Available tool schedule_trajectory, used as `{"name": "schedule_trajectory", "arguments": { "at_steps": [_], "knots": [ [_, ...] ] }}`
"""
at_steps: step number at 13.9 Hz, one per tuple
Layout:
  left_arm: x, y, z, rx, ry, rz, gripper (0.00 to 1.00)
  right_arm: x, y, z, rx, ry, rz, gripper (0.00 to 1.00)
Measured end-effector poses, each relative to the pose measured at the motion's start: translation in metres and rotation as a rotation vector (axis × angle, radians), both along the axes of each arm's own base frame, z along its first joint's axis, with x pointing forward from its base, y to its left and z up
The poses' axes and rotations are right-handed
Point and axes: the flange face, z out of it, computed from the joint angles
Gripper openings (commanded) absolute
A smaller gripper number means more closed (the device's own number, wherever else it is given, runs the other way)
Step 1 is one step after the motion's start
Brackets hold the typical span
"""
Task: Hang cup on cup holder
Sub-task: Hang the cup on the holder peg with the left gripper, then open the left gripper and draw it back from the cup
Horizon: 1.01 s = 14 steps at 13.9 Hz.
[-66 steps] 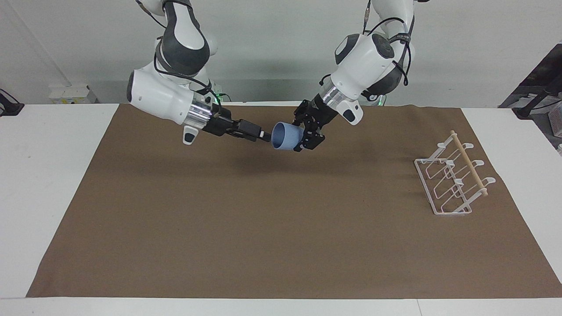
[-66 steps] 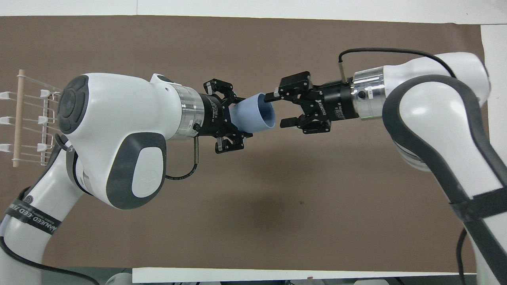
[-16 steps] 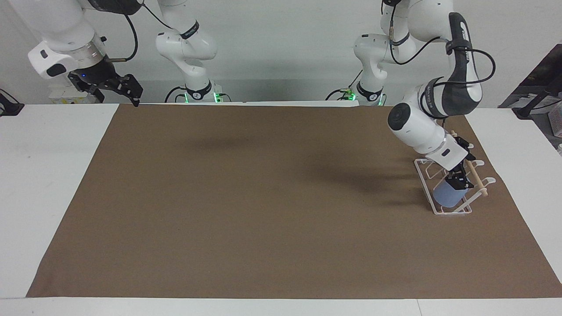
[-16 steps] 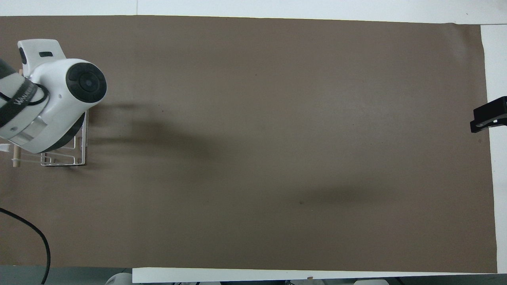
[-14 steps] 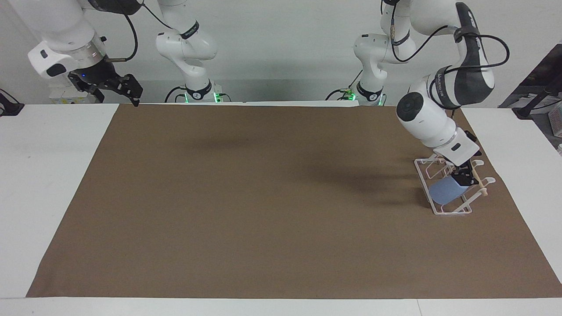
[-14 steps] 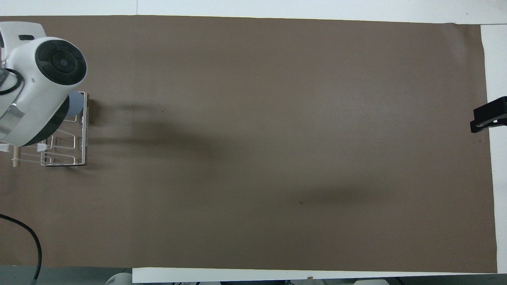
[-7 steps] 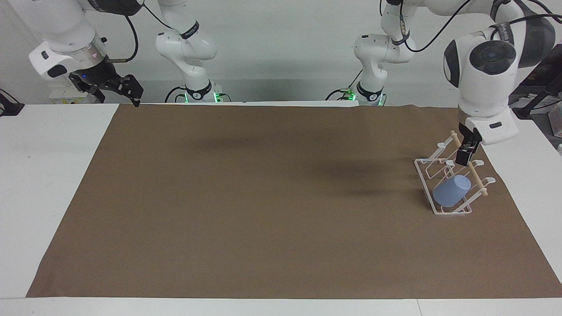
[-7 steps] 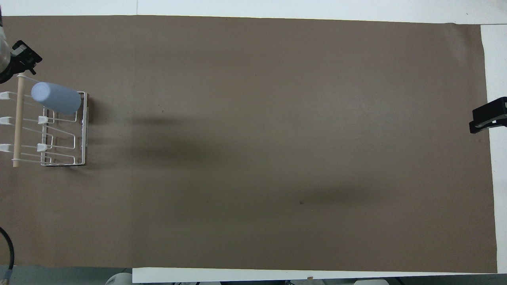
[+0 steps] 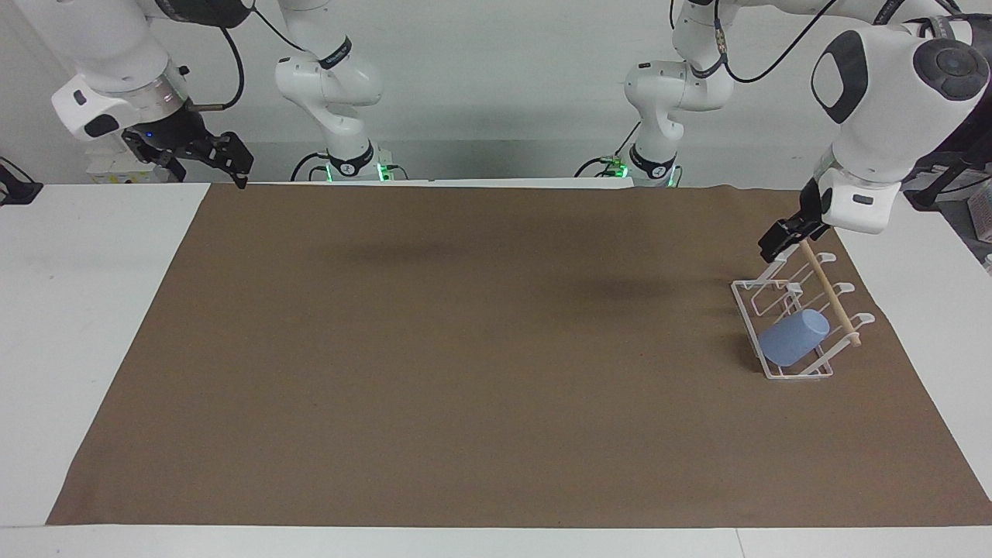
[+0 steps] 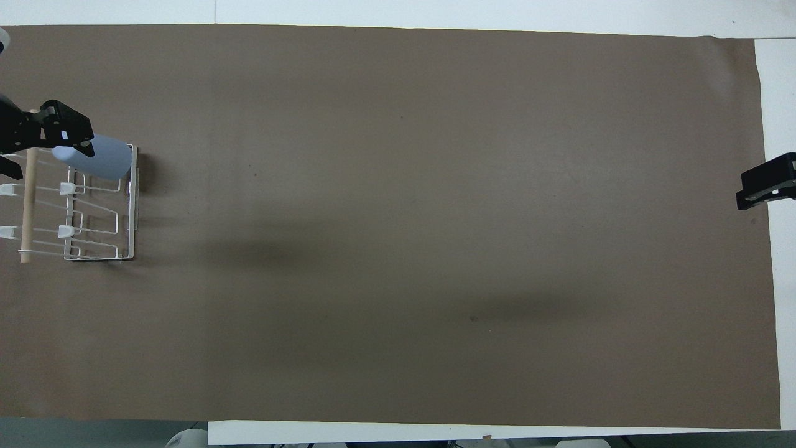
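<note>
The light-blue cup (image 9: 792,338) lies tilted, mouth down, over the cup holder's wire loop farthest from the robots; it also shows in the overhead view (image 10: 102,160). The white wire cup holder (image 9: 747,313) with its wooden dowel stands on the mat at the left arm's end (image 10: 131,211). My left gripper (image 9: 779,242) is open and empty, raised above the holder's end farthest from the robots, clear of the cup (image 10: 46,142). My right gripper (image 9: 208,155) is open and empty, waiting high over the right arm's end of the table (image 10: 762,183).
A brown mat (image 9: 465,349) covers most of the white table (image 9: 85,310). Nothing else stands on it.
My left gripper has let go of the cup and lifted off the holder. The cup stays on the wire loop. The right arm has drawn back to its own end of the table.
</note>
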Motion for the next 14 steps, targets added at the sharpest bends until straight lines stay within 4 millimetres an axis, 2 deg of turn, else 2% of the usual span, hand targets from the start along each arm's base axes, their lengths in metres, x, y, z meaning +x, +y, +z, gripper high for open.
{"name": "schedule_trajectory", "arguments": {
  "at_steps": [3,6,8,14],
  "knots": [
    [-0.010,0.004,0.029,-0.027,0.022,-0.244,1.00,0.000,0.000,0.000,0.000,0.000,0.000,0.99],
    [-0.018,0.005,0.058,-0.049,-0.008,-0.325,1.00,0.000,0.000,0.000,0.000,-0.001,0.000,0.99],
    [-0.021,0.003,0.057,-0.062,-0.003,-0.331,1.00,0.000,0.000,0.001,0.000,-0.001,0.000,0.99],
    [-0.046,0.016,0.017,-0.073,0.062,-0.293,1.00,0.000,0.001,0.001,0.000,-0.001,0.001,0.99]
  ]
}}
